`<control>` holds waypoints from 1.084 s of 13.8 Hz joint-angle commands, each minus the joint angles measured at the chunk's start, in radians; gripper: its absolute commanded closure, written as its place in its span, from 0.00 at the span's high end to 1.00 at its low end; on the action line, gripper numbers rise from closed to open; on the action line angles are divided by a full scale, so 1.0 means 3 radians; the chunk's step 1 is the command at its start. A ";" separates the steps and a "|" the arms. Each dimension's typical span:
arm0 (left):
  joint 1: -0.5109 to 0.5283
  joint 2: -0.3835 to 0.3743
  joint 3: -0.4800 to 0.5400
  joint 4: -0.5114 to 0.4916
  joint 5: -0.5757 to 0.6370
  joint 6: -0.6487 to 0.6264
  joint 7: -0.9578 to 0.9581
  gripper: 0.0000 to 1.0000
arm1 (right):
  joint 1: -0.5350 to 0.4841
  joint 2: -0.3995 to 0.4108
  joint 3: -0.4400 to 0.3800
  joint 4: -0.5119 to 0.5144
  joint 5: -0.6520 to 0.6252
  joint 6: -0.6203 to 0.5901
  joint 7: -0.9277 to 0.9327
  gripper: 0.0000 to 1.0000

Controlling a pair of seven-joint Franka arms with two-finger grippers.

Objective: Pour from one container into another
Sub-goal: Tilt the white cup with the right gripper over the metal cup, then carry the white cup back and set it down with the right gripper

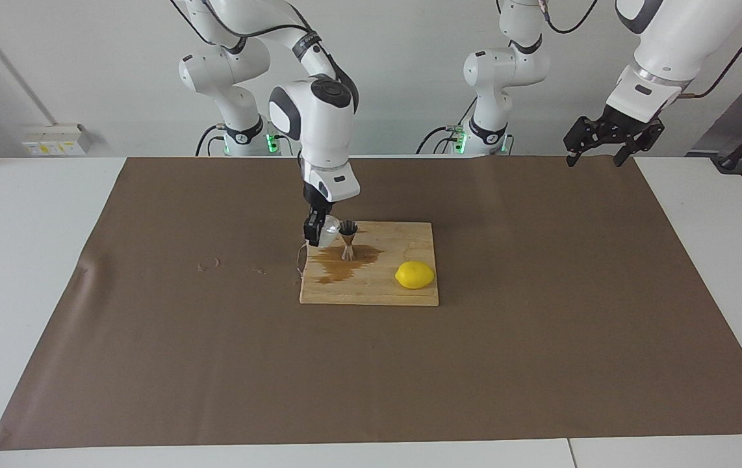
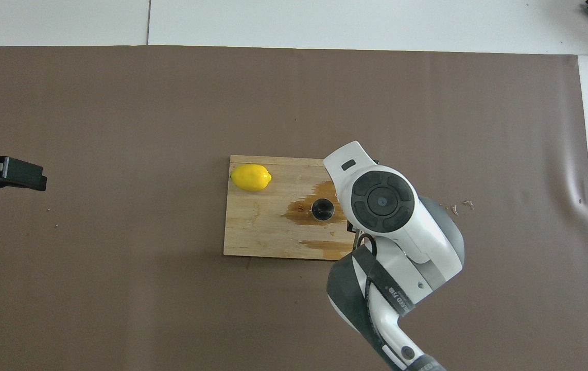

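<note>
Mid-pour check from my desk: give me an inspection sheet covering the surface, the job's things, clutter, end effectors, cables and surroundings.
Surface: brown mat over the white table; wooden board on it, with a brown spill on the board.
Job's things: plastic cup held above the board, beside the steel jigger; the jigger stands upright in the spill.
Clutter: lemon on the board, toward the left arm's end; small scraps on the mat toward the right arm's end.
End effectors: right end effector shut on the cup; left end effector open, waiting over the mat's edge.
Cables: black cables along the arms, off the mat.
Surroundings: wall socket box.
</note>
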 commanded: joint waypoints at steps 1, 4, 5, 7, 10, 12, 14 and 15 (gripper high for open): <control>0.0035 -0.0100 -0.0009 -0.0102 -0.0001 -0.0012 0.0053 1.00 | -0.0305 0.0001 0.0029 -0.0143 0.0411 0.0124 -0.0629 0.00; 0.0035 -0.0100 -0.0009 -0.0102 -0.0001 -0.0012 0.0053 1.00 | -0.0647 -0.0024 0.0029 -0.0358 0.0825 0.0288 -0.1421 0.00; 0.0035 -0.0100 -0.0009 -0.0102 -0.0001 -0.0012 0.0048 1.00 | -0.0775 -0.0040 0.0029 -0.0425 0.1019 0.0329 -0.1728 0.00; 0.0035 -0.0100 -0.0009 -0.0102 -0.0001 -0.0012 0.0053 1.00 | -0.0980 -0.0121 0.0029 -0.0680 0.1413 0.0446 -0.2337 0.00; 0.0035 -0.0100 -0.0009 -0.0102 -0.0001 -0.0012 0.0048 1.00 | -0.1175 -0.0071 0.0024 -0.0839 0.1838 0.0641 -0.2967 0.00; 0.0035 -0.0100 -0.0009 -0.0102 -0.0001 -0.0012 0.0053 1.00 | -0.1307 -0.0065 0.0024 -0.0931 0.1854 0.0692 -0.3192 0.00; 0.0035 -0.0100 -0.0009 -0.0102 -0.0001 -0.0012 0.0053 1.00 | -0.1496 -0.0055 0.0024 -0.0982 0.1854 0.0692 -0.3488 0.00; 0.0035 -0.0100 -0.0009 -0.0102 -0.0001 -0.0012 0.0053 1.00 | -0.1563 -0.0050 0.0024 -0.0993 0.1854 0.0692 -0.3591 0.00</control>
